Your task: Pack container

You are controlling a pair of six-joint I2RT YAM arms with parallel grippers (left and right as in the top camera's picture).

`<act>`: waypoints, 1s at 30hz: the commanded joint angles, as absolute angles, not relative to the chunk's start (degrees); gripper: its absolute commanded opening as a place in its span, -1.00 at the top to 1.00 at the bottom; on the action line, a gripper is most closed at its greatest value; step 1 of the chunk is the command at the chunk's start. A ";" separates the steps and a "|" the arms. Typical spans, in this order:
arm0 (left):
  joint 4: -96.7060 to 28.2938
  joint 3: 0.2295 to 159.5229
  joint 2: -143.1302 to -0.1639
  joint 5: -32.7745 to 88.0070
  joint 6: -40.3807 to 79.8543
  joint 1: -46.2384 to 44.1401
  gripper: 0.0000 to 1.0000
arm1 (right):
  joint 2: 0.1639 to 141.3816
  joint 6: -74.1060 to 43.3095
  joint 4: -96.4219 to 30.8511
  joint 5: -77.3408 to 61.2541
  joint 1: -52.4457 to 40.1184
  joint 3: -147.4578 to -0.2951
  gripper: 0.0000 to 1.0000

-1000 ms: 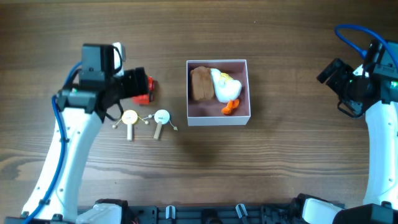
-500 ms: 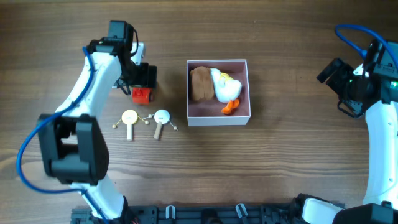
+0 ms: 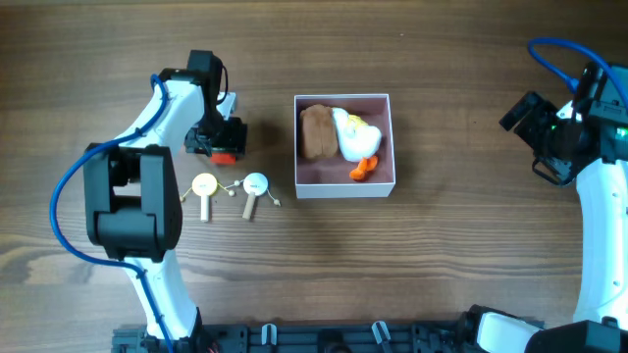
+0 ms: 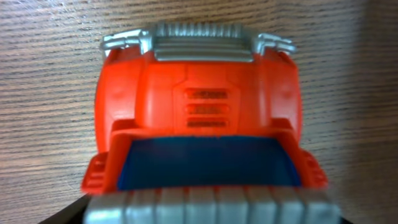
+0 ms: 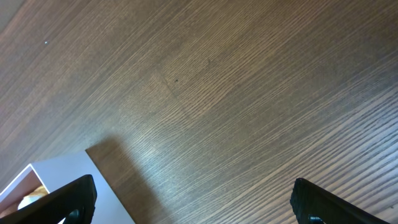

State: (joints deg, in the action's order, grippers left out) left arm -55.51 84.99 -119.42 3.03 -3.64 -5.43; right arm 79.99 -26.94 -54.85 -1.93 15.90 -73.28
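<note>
Left gripper [image 3: 217, 135] half hides the red toy truck [image 4: 199, 118], I can't tell its grip; right gripper [image 5: 193, 188] spread wide.

A brown wooden table [image 3: 442, 255]; on it a red toy car [image 4: 199, 93] with a grey bumper and blue windscreen; near it two little stick drums side by side, one yellow-faced [image 3: 204, 184], one pale blue [image 3: 255, 182], handles parallel.

We see smooth, glossy red plastic on the toy truck [image 4: 199, 106] close under the left tool [image 3: 218, 142], its grille [image 4: 196, 48] silvery like metal. The worktop [image 5: 249, 93] is matt, fine-grained wood. Off to that tool's side, the container [image 3: 345, 187] looks like matt white card, with soft plush toys [image 3: 351, 135] inside.
</note>
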 commanded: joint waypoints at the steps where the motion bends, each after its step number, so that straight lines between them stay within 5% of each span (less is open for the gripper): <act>1: -56.01 85.38 -121.89 2.70 -4.27 -5.02 -0.43 | 80.31 -27.05 -54.65 -2.68 15.84 -73.76 -0.99; 13: -57.34 85.43 -122.17 2.70 -4.27 -5.02 -0.15 | 80.31 -27.05 -54.68 -2.68 15.84 -73.76 -1.00; 17: -60.23 87.07 -120.40 2.72 -3.75 -5.04 0.24 | 80.31 -27.03 -54.68 -2.68 15.84 -73.76 -0.99; 22: -68.16 96.53 -114.78 3.20 -0.62 -7.14 0.15 | 80.31 -27.05 -54.68 -2.68 15.84 -73.76 -0.99; 26: -71.26 102.59 -109.10 7.46 0.78 -13.78 0.14 | 80.31 -27.03 -54.68 -2.68 15.84 -73.76 -0.99; 30: -67.96 102.76 -106.72 7.40 5.82 -23.94 0.43 | 80.31 -27.05 -54.68 -2.68 15.84 -73.76 -0.99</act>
State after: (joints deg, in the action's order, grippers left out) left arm -69.52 102.24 -108.12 5.23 1.08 -17.30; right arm 79.99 -26.94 -54.85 -1.96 15.92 -73.28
